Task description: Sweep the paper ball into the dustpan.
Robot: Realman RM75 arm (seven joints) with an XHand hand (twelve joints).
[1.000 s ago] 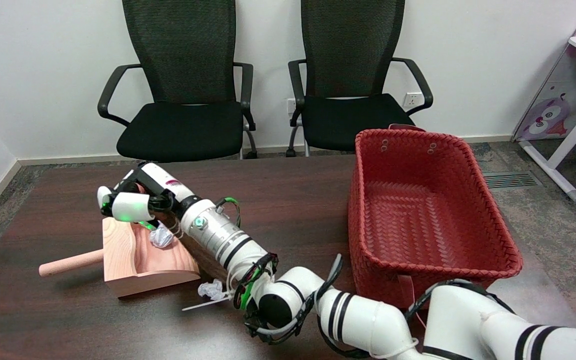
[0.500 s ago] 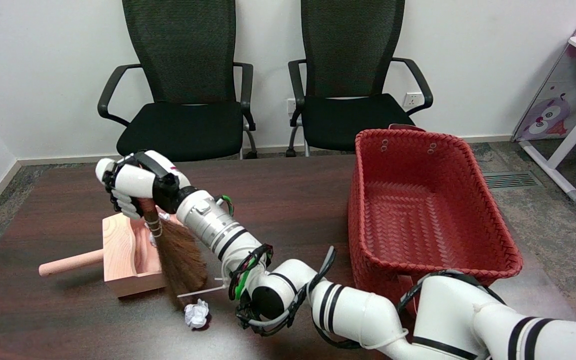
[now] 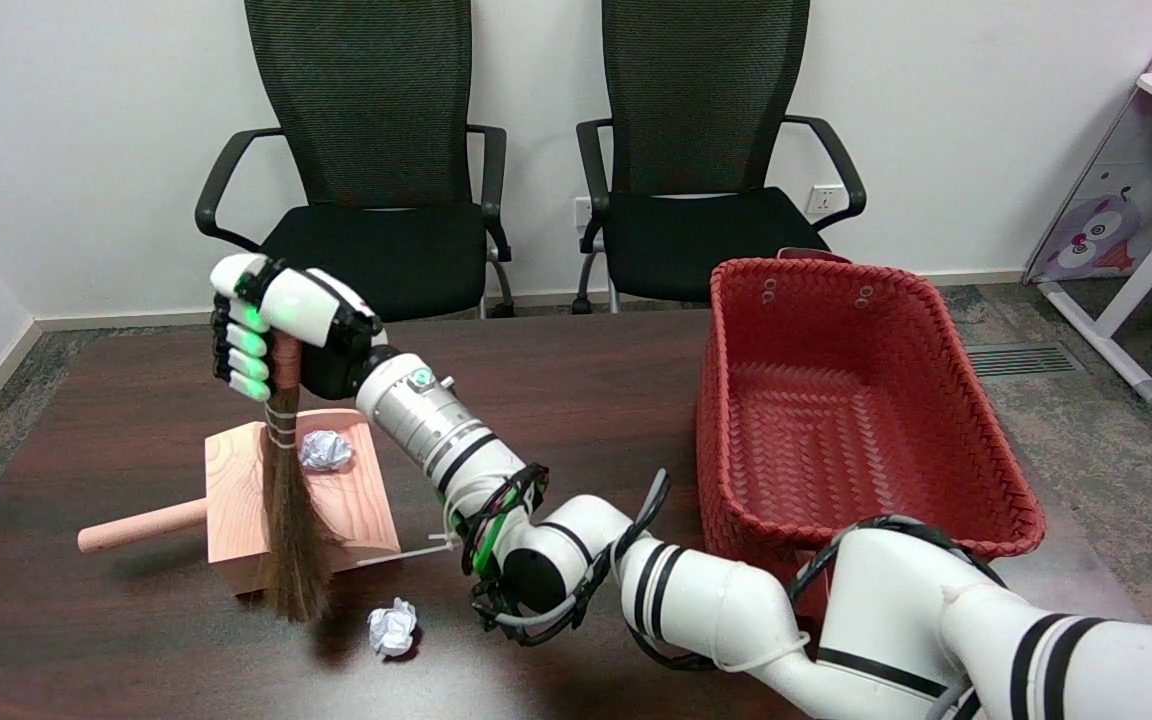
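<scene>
A wooden dustpan with a pink round handle lies at the table's left. One crumpled paper ball rests inside it near the back. A second paper ball sits on the table just in front of the dustpan's open side. My right hand grips the handle of a small brown broom, held upright above the dustpan. The broom's bristles hang down over the dustpan's front left, their tips just left of the loose ball.
A large red woven basket stands at the table's right. Two black office chairs are behind the far edge. My right arm stretches across the near side from the lower right.
My hand has lifted and turned the broom upright. The loose ball, knocked forward off the dustpan's edge earlier, now lies still on the table.
</scene>
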